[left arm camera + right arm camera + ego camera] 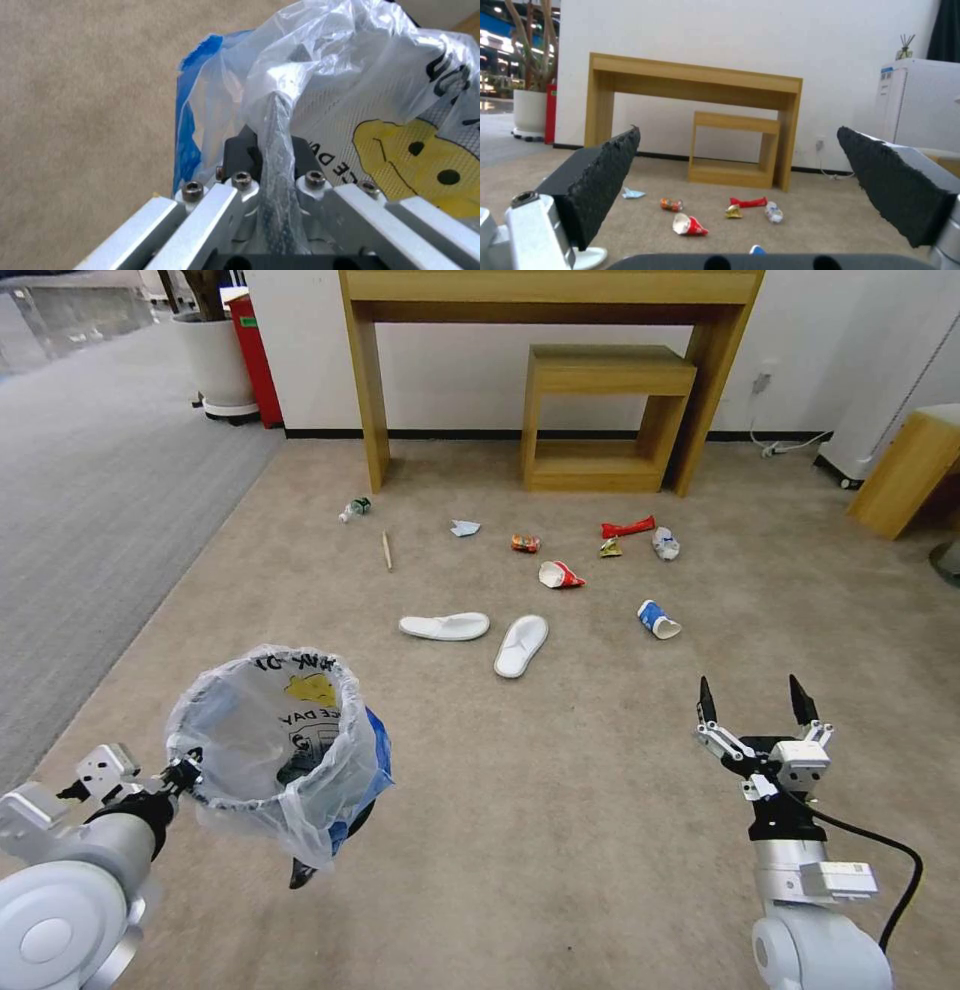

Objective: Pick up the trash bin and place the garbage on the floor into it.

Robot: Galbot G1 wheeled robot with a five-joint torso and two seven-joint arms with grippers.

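My left gripper [185, 775] is shut on the rim of the trash bin [270, 740], a small blue bin with a printed plastic bag, held off the floor [560, 830] at the near left. In the left wrist view the fingers [240, 150] clamp the bagged rim of the trash bin [350, 75]. My right gripper [752, 698] hangs open and empty at the near right. Ahead lies the garbage: two white slippers [444, 626] [521, 645], a blue-white cup [658, 619], a red cup [560, 575], an orange can [525, 542], a red wrapper [628, 528], a bottle [665, 542], a mask [464, 528] and a stick [387, 551].
A wooden desk [550, 290] with a low shelf unit [600, 420] under it stands against the far wall. A white planter [215, 360] sits at the far left beside grey carpet [80, 520]. Another wooden piece [905, 470] and a white cabinet [920, 105] are at the right.
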